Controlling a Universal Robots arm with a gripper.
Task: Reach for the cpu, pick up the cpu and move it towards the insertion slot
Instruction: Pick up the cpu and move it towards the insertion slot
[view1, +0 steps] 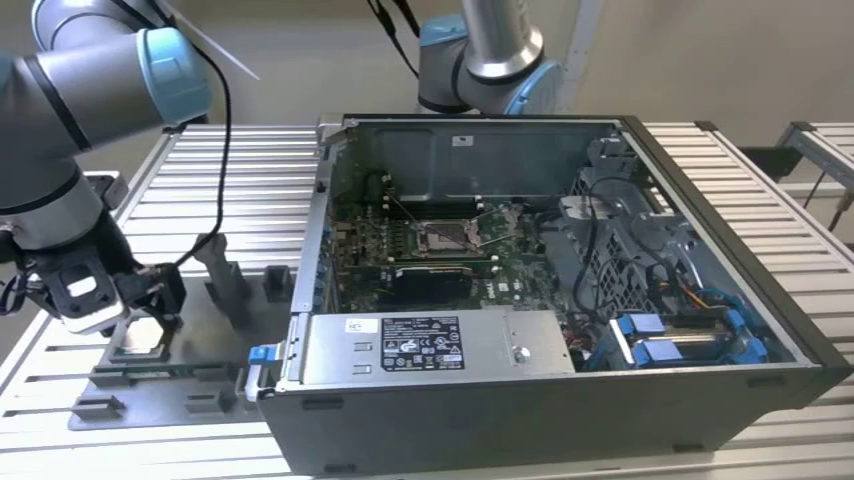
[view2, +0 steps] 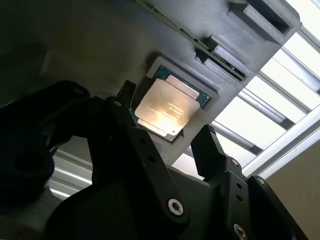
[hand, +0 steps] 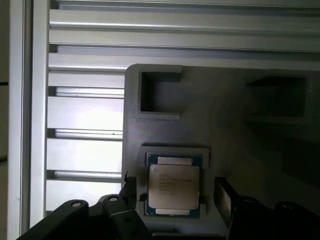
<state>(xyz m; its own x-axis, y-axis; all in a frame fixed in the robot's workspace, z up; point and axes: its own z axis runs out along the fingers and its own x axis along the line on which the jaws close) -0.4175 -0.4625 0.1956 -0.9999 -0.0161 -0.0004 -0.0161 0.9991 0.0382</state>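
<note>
1. My claw (view2: 166, 121) hangs low over the grey fixture plate (hand: 225, 130), at the exterior view's left and well apart from the computer case (view1: 561, 410).
2. My fingers (view2: 209, 147) are spread, one on each side of the cpu (view2: 169, 106), and I pinch nothing (in both wrist views a gap shows between each tip and the chip).
3. The cpu lies flat in a square recess of the plate, silvery top up.
4. The insertion slot (view1: 441, 236) sits on the green board (view1: 514, 285) inside the open case.
5. The plate rests on the slatted metal table (view1: 247, 190).
</note>
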